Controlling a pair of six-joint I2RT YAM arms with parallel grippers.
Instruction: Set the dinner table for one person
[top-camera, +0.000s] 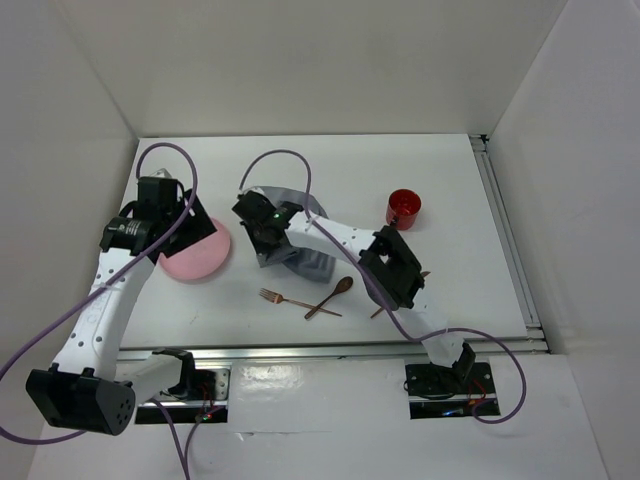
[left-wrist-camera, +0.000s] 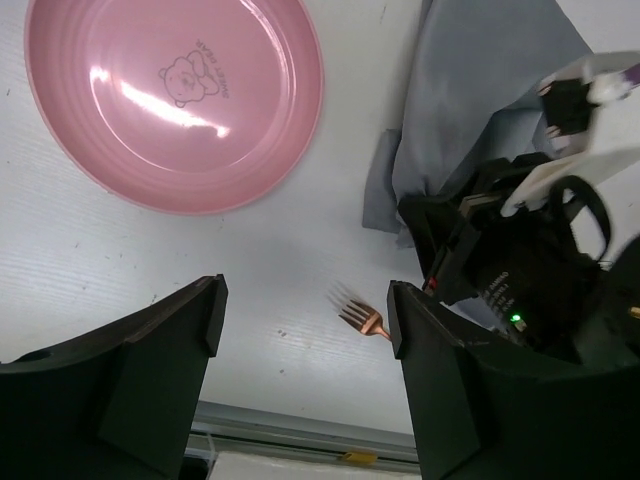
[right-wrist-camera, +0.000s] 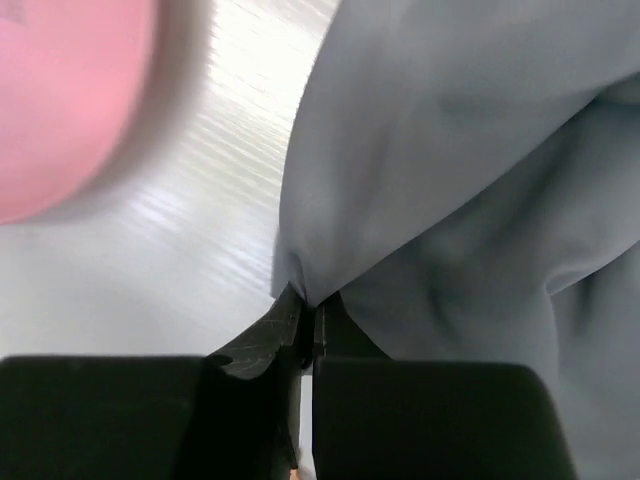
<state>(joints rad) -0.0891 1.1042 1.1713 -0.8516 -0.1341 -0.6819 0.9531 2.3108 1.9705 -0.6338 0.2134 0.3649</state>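
The tabletop (top-camera: 450, 180) is white and fills the middle of the top view, with metal rails (top-camera: 505, 235) at its near and right edges. A grey cloth (right-wrist-camera: 450, 150) lies crumpled near its centre, and the right pincer (right-wrist-camera: 305, 322) is closed tight on a fold of the cloth's edge. The left pincer (left-wrist-camera: 305, 300) is wide open and holds nothing, near a pink plate (left-wrist-camera: 175, 100). A fork (top-camera: 283, 298) and a spoon (top-camera: 332, 296) lie crossed near the front. A red cup (top-camera: 404, 208) stands further right.
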